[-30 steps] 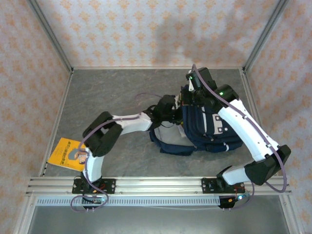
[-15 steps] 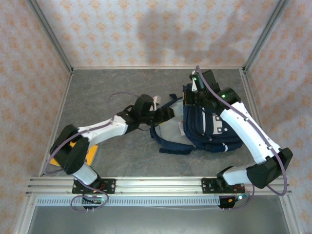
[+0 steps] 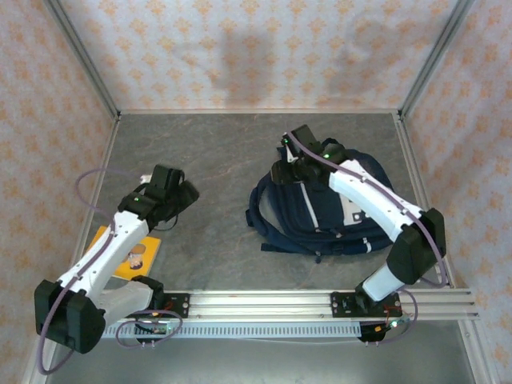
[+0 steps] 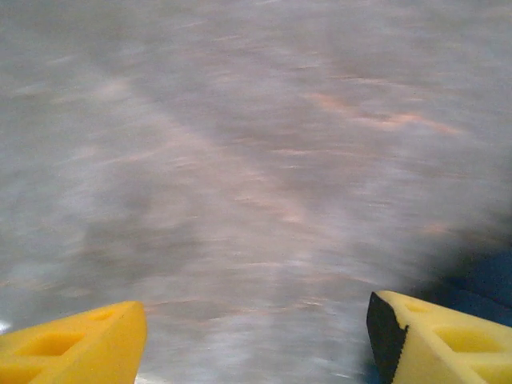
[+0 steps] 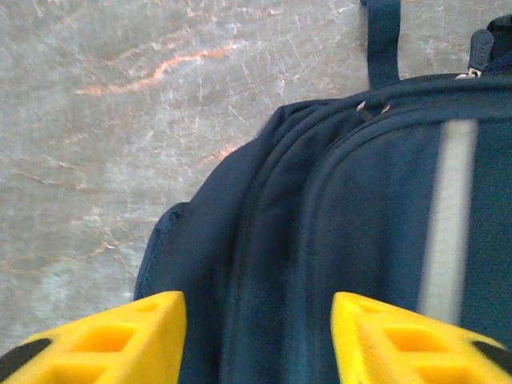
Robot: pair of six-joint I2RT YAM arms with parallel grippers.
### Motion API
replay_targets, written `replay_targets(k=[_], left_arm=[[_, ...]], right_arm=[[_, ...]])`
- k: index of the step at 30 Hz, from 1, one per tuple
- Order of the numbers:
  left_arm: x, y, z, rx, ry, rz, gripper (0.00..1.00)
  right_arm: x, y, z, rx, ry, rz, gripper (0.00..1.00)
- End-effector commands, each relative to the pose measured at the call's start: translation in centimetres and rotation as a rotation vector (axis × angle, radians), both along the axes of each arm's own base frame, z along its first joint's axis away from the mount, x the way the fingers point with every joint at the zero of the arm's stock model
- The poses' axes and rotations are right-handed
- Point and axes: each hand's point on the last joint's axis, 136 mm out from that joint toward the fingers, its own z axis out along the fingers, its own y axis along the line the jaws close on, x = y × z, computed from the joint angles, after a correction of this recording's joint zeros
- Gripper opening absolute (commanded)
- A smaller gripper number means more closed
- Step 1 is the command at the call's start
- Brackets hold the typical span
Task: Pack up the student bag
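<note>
Yellow book (image 3: 142, 244) is seen flat on the grey table (image 3: 216, 152), back toward the base from the left gripper (image 3: 186, 196) and partly covered by the left arm. Nothing is stacked on it.

Left gripper: released. In its wrist view (image 4: 256, 344) the yellow fingers (image 4: 72, 340) are spread wide, with nothing between them and blurred table surface below. A sliver of dark blue is caught at the right edge past the right finger; what it is cannot be told.

The student bag (image 3: 320, 212) is laid flat on the table, well to the right of the left gripper and directly under the right gripper (image 3: 282, 172), which is poised over its far-left corner.
- Container check: the bag is seen partly open, with its light grey inside showing in a gap along the left side. Contents cannot be told; nothing is seen sticking out.
- Look: navy fabric, thin white stripes, a light grey patch (image 3: 352, 210) on the front, dark straps (image 3: 258, 212) looped out on the side toward the left gripper. A pale vertical stripe (image 5: 452, 216) is seen right of the right gripper's gap, and one dark strap (image 5: 382, 40) is run out onto the table ahead of it.

Right gripper (image 5: 256, 336): released. The jaws are held apart, with the bag's rounded edge under the gap and no fabric pinched.
</note>
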Motion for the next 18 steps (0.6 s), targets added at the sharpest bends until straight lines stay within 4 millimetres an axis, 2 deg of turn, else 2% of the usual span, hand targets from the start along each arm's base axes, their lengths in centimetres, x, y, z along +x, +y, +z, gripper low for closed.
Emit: replay_targets(k=[1,3,5,7,10,14,18], left_arm=[[-4.5,4.6,-2.5,0.115,0.157,0.147,0.76],[-5.9,6.5,-3.4,0.143,0.199,0.234,0.82],[-6.6,7.5,-4.4,0.134,0.227,0.285,0.85],[-7.3,8.4,-5.3,0.133,0.264,0.325,0.92],[-8.0,9.7,-6.5,0.105,0.304,0.374,0.96],[-8.0,10.7,-8.8,0.011,0.323,0.424,0.98],[-6.5,10.0,-11.3,-0.082,0.328,0.388,0.97]], right_arm=[[0.7,-0.5,3.7,-0.047,-0.119,-0.006,0.54],[0.1,-0.6,4.2,-0.089,-0.145,0.012,0.54],[-0.8,-0.6,4.6,-0.113,-0.174,0.032,0.53],[-1.6,-0.8,4.8,-0.122,-0.193,0.034,0.51],[-2.6,-1.1,5.2,-0.080,-0.190,-0.008,0.46],[-4.0,-0.7,5.0,-0.017,-0.126,-0.002,0.45],[-4.9,-0.2,5.3,0.052,-0.109,0.004,0.46]])
